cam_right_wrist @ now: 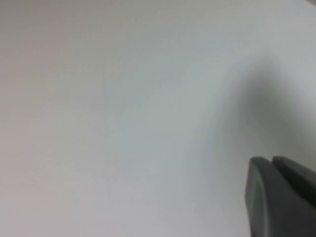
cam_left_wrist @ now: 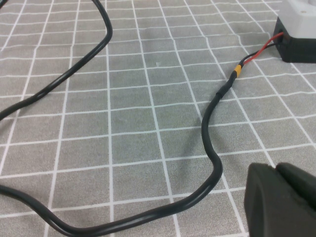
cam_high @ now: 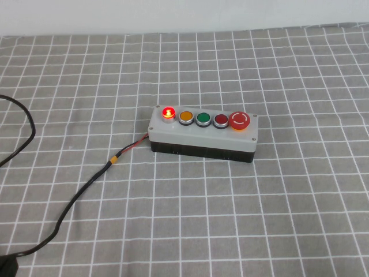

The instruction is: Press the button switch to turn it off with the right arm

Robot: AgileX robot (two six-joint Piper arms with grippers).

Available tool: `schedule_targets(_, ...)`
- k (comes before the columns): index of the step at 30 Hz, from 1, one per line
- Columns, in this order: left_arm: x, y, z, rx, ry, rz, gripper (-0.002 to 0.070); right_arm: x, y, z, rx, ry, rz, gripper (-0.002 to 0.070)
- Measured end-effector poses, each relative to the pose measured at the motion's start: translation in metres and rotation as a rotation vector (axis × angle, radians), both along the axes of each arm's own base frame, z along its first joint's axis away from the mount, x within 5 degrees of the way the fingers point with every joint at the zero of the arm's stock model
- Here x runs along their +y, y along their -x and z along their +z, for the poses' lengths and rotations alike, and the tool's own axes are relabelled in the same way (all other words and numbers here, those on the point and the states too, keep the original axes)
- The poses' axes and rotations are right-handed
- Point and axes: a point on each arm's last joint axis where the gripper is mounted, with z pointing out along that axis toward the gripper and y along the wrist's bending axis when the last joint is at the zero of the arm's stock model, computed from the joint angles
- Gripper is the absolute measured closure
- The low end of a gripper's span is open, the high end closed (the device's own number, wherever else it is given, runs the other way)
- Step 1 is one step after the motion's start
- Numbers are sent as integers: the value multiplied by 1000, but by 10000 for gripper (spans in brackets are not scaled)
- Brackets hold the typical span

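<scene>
The button switch [cam_high: 203, 134] is a small box with a light grey top and black base, lying mid-table on the checked cloth. Its lamp [cam_high: 168, 112] glows red; beside it in a row sit amber [cam_high: 185, 116], green [cam_high: 203, 119] and red [cam_high: 221, 120] buttons and a big red mushroom button [cam_high: 239, 120]. One corner of the box [cam_left_wrist: 298, 29] shows in the left wrist view. The left gripper [cam_left_wrist: 274, 168] is shut, low over the cloth beside the cable. The right gripper [cam_right_wrist: 270, 160] is shut, faces a blank white surface, and is out of the high view, as is the right arm.
A black cable [cam_high: 75, 199] runs from the box's left end toward the front left, with red and black wires and a yellow sleeve [cam_left_wrist: 237, 72]. A second length of it [cam_high: 23, 124] curves along the left edge. A white wall [cam_high: 184, 14] lies behind the grey checked cloth.
</scene>
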Motion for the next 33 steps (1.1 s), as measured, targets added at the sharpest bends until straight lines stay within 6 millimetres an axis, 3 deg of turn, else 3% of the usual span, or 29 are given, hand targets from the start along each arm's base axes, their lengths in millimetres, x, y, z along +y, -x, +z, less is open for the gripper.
schedule_targets(11,0,0,0,0,0,0,678,0,22,63,-67,-47,83,692)
schedule_targets(17,0,0,0,0,0,0,678,2,33,87,-28,-44,115,692)
schedule_targets(28,0,0,0,0,0,0,678,4,26,85,78,-36,130,692)
schedule_targets(33,0,0,0,0,0,0,678,5,19,95,138,-75,177,692)
